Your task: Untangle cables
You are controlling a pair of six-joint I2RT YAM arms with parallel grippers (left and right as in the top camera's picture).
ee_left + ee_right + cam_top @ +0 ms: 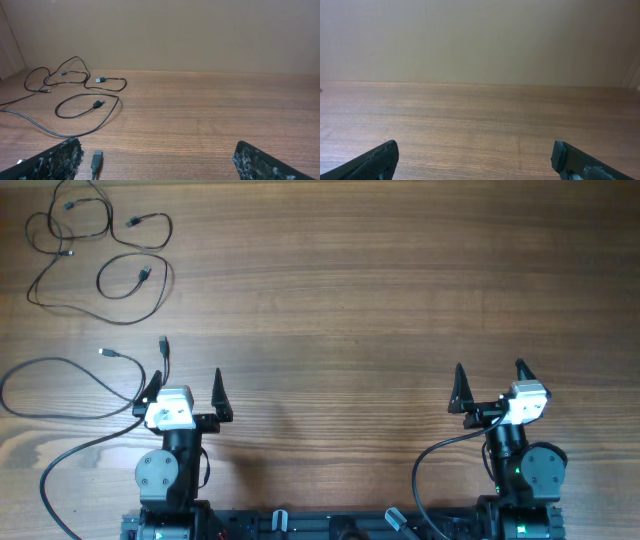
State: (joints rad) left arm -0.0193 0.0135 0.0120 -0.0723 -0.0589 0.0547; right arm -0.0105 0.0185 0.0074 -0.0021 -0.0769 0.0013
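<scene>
Both pairs of fingers stand wide apart and hold nothing. We see the left fingers at the near left of the desk, tips pointing toward the far edge. The right fingers stand the same way at the near right. In the left wrist view the left fingers frame bare wood and one small black plug, which lies just inside the left-hand finger. From above, that plug lies just ahead of the left-hand fingertip, and its thin wire runs back beside that finger. They do not touch. The right fingers in their own view have only wood grain between them and a plain wall beyond.

Just left of the left fingers we find a loose strand in a wide flat loop that ends in a silver-tipped plug.

Farther off, in the far left corner, lie the rest of the cables. They are thin black wires, well apart from both pairs of fingers. In the left wrist view we make out these cables as one open loop with a plug inside it and a tighter knot of crossing loops behind.
</scene>
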